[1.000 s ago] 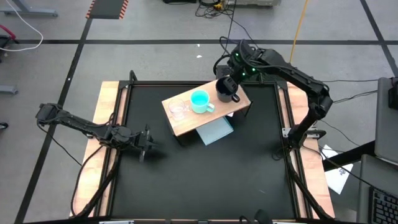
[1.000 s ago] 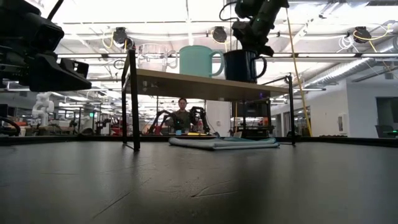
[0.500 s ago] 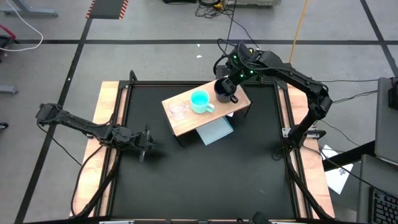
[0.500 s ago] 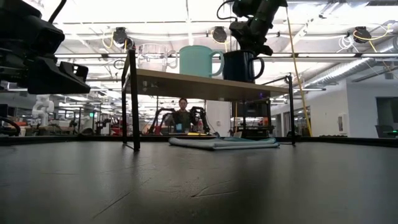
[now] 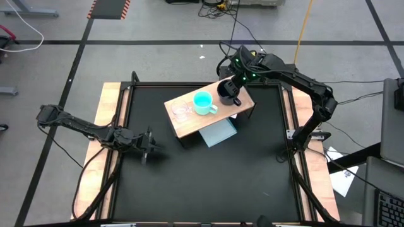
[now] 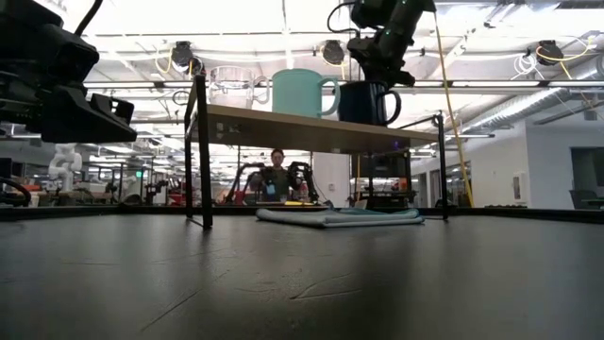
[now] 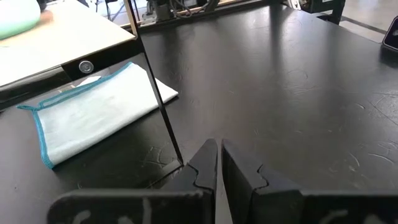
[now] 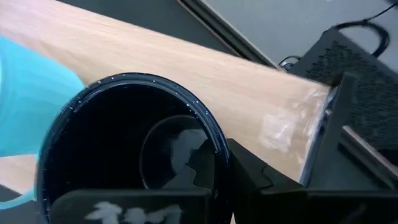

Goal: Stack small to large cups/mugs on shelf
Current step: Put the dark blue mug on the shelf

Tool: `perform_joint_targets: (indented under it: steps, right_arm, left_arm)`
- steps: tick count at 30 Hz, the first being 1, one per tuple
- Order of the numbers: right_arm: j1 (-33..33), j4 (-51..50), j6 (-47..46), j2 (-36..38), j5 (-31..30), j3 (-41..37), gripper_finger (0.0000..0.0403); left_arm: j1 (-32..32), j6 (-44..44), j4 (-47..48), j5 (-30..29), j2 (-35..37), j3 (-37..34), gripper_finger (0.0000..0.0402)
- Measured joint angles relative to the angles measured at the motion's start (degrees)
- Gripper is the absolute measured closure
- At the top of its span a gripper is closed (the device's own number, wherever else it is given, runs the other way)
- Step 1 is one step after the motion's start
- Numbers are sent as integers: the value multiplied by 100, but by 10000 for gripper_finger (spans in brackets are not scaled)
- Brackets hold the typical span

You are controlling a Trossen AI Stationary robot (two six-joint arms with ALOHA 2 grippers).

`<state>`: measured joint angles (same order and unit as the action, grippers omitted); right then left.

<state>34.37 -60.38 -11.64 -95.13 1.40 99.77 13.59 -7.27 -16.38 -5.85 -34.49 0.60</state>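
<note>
A: Cups first, left to right on the shelf [image 5: 189,120]: the small clear glass cup [image 5: 180,110], the turquoise mug [image 5: 203,102], then the black mug [image 5: 226,91] at the shelf's right end.

B: And the left gripper [image 5: 149,145]?

A: Far left, low over the dark table [image 5: 189,183], well apart from the shelf. In its wrist view the fingers [image 7: 205,163] are pressed nearly together with nothing between them.

B: The right gripper [image 5: 232,82]?

A: It sits over the black mug's far rim. In its wrist view one finger [image 8: 249,177] lies outside the mug's [image 8: 124,149] wall at the rim. The other is inside, with the rim gripped between them.

B: Anything in the way?

A: The turquoise mug stands just beside the black one. A pale blue-edged cloth [image 7: 93,118] lies on the table under the shelf.

B: What does the low view add?

A: All three stand upright on the board: glass [image 6: 233,85], turquoise [image 6: 300,93], black [image 6: 368,102], with the right gripper [image 6: 379,52] coming down onto the black mug's top. A person [image 6: 276,175] sits in the room behind.
</note>
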Motion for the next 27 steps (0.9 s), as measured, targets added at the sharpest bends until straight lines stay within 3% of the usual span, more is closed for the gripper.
perform_joint_targets:
  steps: [7, 27]
  right_arm:
    - [0, 361, -10, 28, 66, -442, 391]
    - [4, 318, 158, 166, -9, -480, 370]
  left_arm:
    - [1, -11, -4, 0, -1, 0, 376]
    - [1, -20, -12, -2, 0, 0, 376]
